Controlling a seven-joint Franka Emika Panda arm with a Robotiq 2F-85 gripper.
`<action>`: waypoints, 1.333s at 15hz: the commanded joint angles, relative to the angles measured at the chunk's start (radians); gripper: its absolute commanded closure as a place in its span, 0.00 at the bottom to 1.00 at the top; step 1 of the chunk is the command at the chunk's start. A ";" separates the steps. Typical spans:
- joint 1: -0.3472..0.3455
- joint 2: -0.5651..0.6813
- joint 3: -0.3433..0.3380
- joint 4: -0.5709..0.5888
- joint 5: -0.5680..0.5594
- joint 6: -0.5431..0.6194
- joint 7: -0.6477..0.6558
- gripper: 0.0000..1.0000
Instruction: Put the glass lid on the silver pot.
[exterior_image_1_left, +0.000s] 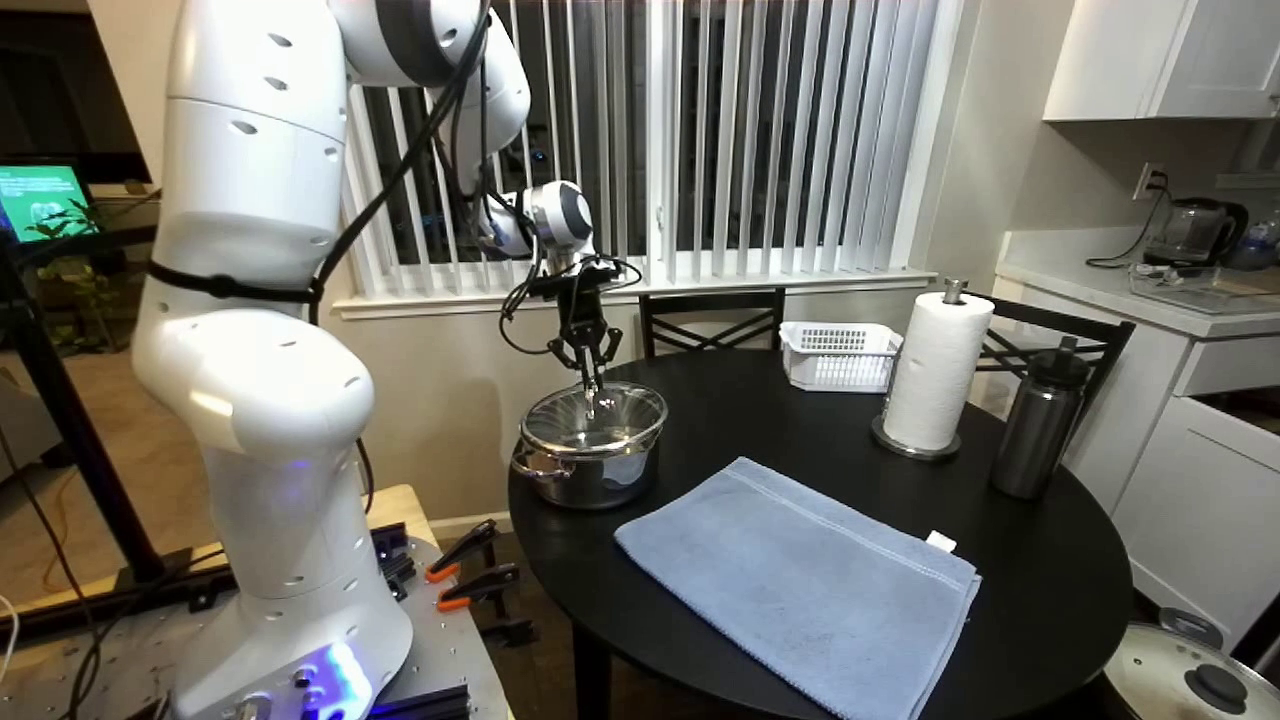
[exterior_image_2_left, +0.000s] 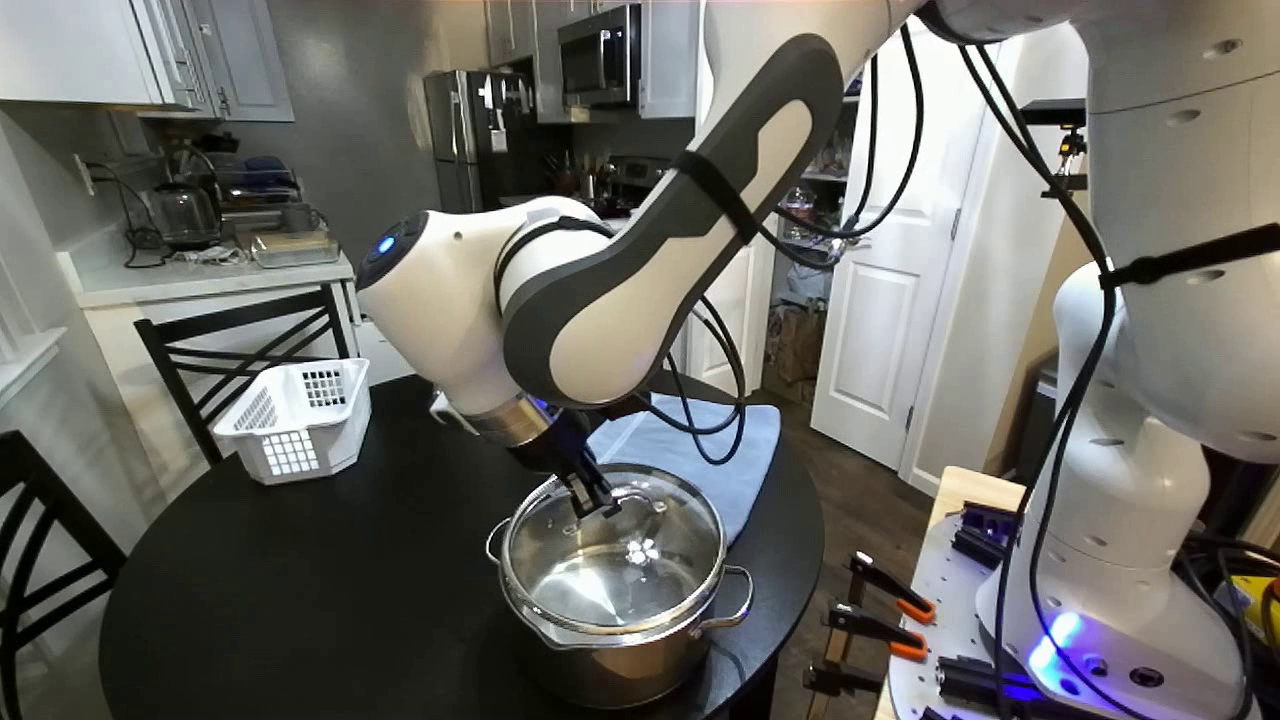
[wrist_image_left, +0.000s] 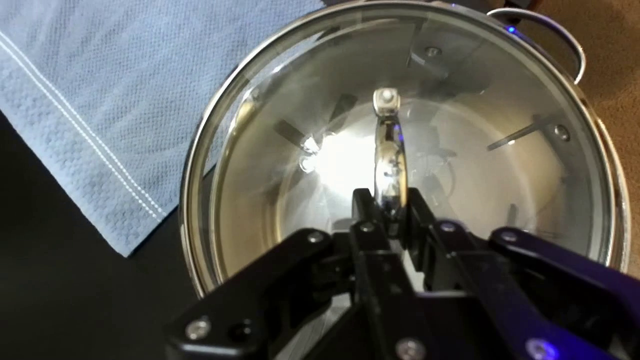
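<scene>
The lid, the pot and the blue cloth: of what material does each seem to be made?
Lid: probably clear, glossy glass; what lies below shows through. Pot: polished metal, likely stainless steel, by its mirror-like shine. Cloth: matte textile, with visible weave and stitching; fibre uncertain.

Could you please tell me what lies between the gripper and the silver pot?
The glass lid does: in the wrist view the gripper holds its handle, and both exterior views show it over the silver pot.

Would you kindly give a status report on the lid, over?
Gripper closed on lid handle. Lid over pot, full seating unclear. Cloth beside pot, apparently not in the way.
</scene>
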 joint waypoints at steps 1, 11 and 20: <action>0.013 0.025 -0.004 0.046 0.004 -0.103 0.019 0.96; -0.008 0.004 0.007 0.050 0.046 -0.075 -0.020 0.96; -0.011 0.004 0.005 0.048 0.070 -0.062 -0.022 0.51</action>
